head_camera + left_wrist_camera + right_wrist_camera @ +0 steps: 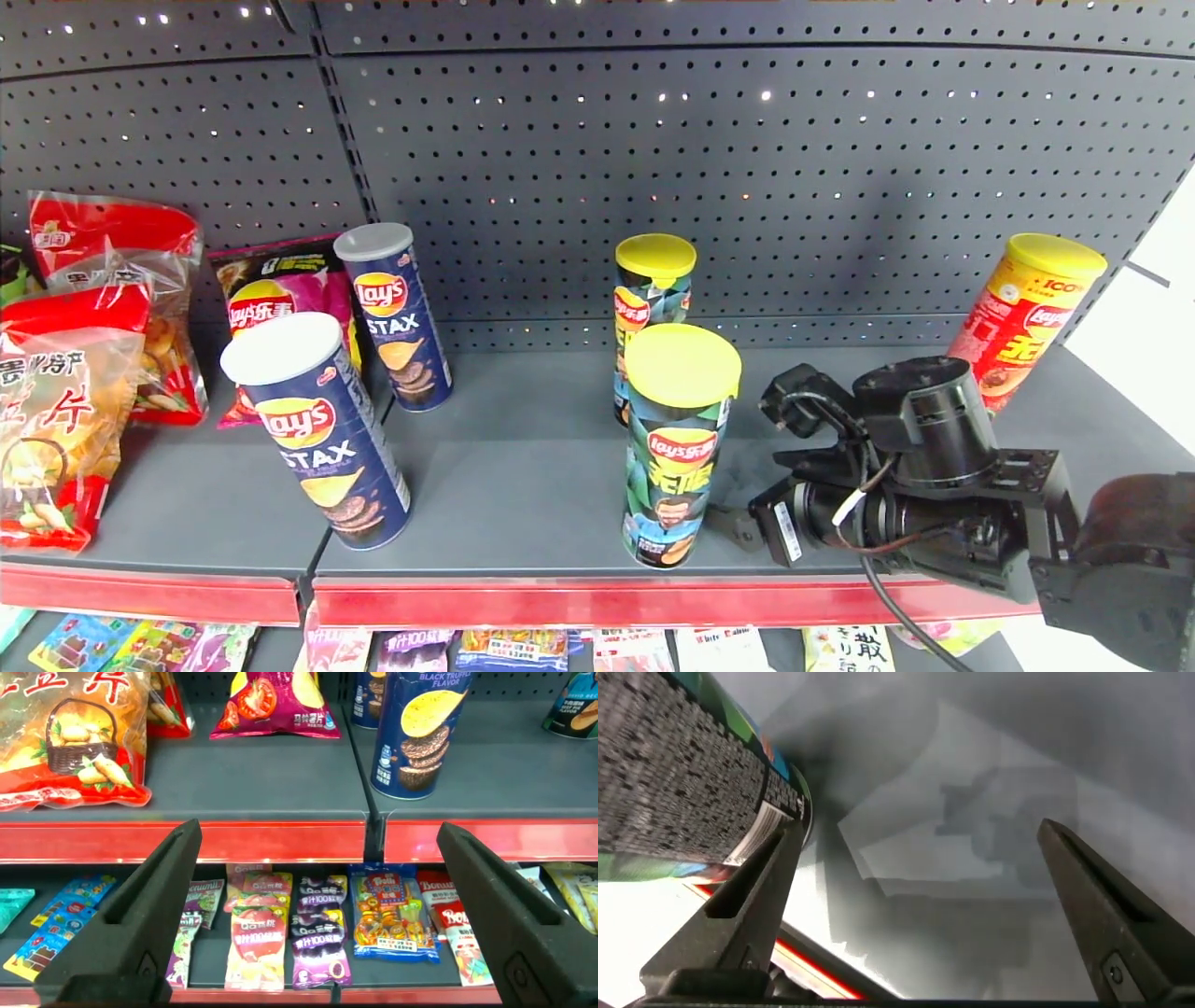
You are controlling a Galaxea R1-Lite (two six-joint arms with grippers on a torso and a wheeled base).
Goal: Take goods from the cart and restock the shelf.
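Observation:
A tall green-and-black chip can with a yellow lid (677, 448) stands upright near the front edge of the grey shelf (523, 485). My right gripper (747, 495) lies low on the shelf just right of this can and is open. In the right wrist view the can (682, 775) sits right beside one finger (752, 901), with bare shelf between the two fingers. My left gripper (318, 915) is open and holds nothing, hanging in front of the shelf's red front lip (280, 840).
A second yellow-lid can (652, 280) stands behind the first. Two blue cans (322, 439) (397, 313) are on the left and a red can (1027, 313) at the far right. Snack bags (56, 392) fill the left end. Small packets (318, 929) line the lower shelf.

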